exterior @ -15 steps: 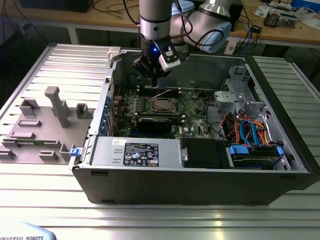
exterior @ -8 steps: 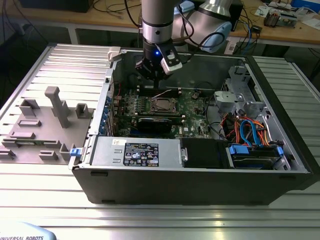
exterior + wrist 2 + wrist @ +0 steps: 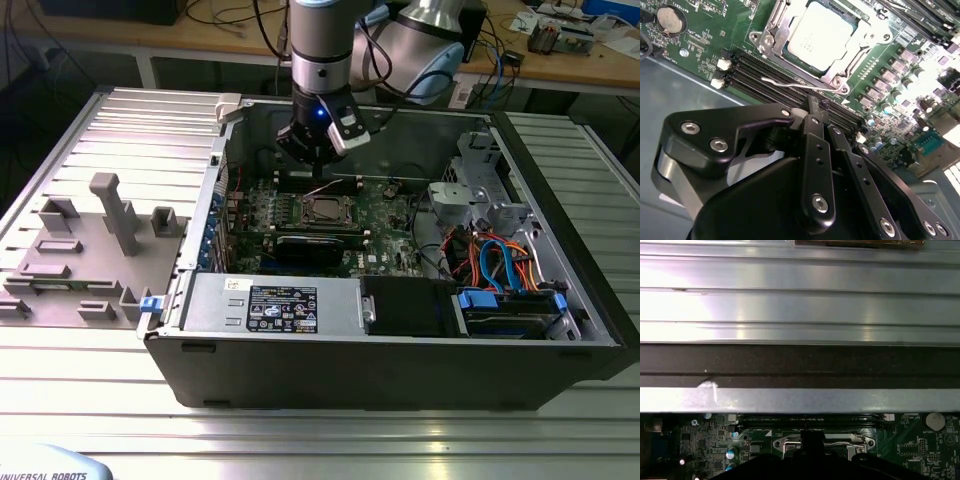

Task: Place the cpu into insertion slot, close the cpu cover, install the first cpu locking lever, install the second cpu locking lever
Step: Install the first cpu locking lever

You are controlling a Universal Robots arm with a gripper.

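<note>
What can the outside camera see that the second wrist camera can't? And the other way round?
Exterior view: the whole computer case, the grey rack on the exterior view's left, and blue cables inside the case.
Second wrist view: up close, a round coin battery and a thin wire lever lying across the black memory slots.
Both: the claw above the green board, and the cpu framed by the silver cpu cover.

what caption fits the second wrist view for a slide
Gripper hovering by the memory slots, beside the cpu seated under its cover.
</note>
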